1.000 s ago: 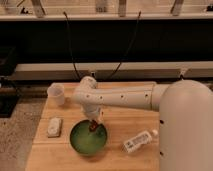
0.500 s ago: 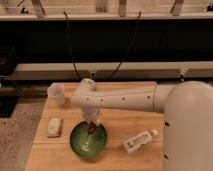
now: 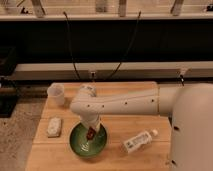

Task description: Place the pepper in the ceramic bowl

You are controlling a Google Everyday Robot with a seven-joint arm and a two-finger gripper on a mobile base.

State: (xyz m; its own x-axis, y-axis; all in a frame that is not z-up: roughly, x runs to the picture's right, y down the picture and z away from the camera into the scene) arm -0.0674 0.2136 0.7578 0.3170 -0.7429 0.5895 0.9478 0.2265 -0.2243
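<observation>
The green ceramic bowl [image 3: 80,145] sits on the wooden table near its front left. My gripper [image 3: 91,131] hangs down from the white arm, right over the bowl's middle. It is shut on the small dark red-brown pepper [image 3: 91,133], which hangs just above the inside of the bowl. The arm hides the far rim of the bowl.
A white plastic cup [image 3: 56,93] stands at the table's back left. A small pale flat object [image 3: 54,126] lies left of the bowl. A white bottle [image 3: 140,141] lies on its side right of the bowl. The wooden table [image 3: 125,125] carries on in front of the bowl.
The gripper with the pepper has moved a little way across over the bowl. The bowl, cup and bottle have not moved.
</observation>
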